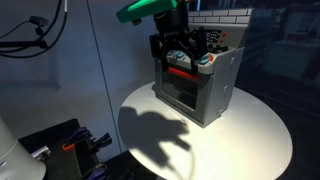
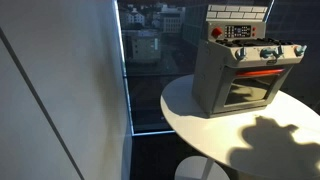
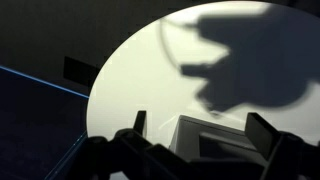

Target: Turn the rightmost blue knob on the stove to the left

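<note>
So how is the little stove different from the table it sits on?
The stove is a grey box with corners; the table is white and round. The stove is small and stands on the table, which is much wider. The stove has a dark glass door; the table top is plain.

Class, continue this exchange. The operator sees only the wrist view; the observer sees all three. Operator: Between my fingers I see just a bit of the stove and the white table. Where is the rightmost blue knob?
Observer: In an exterior view the rightmost blue knob ends the knob row on the stove's front, above a red strip.
Operator: Am I at it yet?
Observer: No. That view shows the whole row with nothing near it.
Operator: Where am I, then?
Observer: In an exterior view the gripper, open, overlaps the stove's upper front; its distance from it cannot be told.
</note>
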Motion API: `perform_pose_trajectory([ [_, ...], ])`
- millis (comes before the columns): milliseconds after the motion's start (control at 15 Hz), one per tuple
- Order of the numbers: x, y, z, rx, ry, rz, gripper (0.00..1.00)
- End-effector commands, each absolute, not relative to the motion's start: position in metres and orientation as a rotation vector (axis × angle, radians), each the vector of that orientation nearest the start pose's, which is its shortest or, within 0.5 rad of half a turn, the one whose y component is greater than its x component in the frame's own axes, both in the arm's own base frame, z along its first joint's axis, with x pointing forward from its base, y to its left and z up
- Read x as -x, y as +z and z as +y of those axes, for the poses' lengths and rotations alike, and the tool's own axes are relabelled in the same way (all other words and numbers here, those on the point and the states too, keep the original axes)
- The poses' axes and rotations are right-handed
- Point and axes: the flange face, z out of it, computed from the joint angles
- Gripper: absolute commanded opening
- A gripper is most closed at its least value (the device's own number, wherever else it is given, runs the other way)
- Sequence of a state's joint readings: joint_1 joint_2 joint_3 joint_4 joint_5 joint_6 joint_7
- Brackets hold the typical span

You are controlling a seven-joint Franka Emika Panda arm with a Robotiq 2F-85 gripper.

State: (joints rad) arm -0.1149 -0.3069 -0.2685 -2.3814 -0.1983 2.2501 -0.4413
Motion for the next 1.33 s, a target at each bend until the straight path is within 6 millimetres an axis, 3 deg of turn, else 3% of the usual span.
perform_pose_trajectory([
  [0, -0.429, 0.452, -0.183, 3.267, -0.202, -0.286, 1.0],
  [733, -0.449, 0.468, -0.163, 3.2, -0.275, -0.229, 1.0],
  [1267, -0.477, 0.47, -0.155, 3.04, -0.408, 0.12, 1.0],
])
